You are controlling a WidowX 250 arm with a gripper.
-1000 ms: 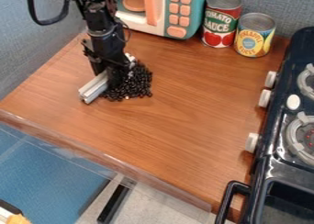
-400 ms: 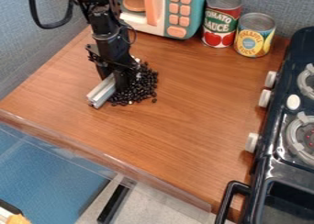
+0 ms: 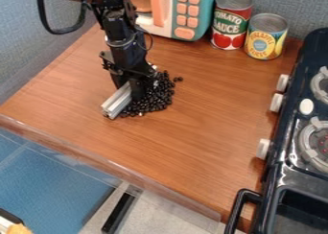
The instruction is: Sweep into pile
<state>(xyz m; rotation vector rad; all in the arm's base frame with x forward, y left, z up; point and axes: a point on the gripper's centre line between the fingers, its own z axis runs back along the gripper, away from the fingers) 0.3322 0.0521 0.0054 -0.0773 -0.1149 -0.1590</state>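
My gripper (image 3: pixel 135 90) is low over the left part of the wooden surface, shut on a silver metal bar (image 3: pixel 118 102). The bar lies slanted at the table, its near end toward the lower left and its far end partly hidden behind the gripper. Small black beans (image 3: pixel 156 99) are heaped along the bar's right side, close against it and the gripper. A couple of beans lie slightly apart at the heap's upper right.
A toy microwave (image 3: pixel 198 12) stands at the back, with a tomato sauce can (image 3: pixel 231 21) and a pineapple can (image 3: pixel 265 36) to its right. The black toy stove (image 3: pixel 282 173) lines the right side. The table's front edge (image 3: pixel 115 167) runs diagonally below.
The gripper and bar have moved right and slightly toward the front. The bean heap has shifted the same way, and a couple of beans have rolled out at its upper right.
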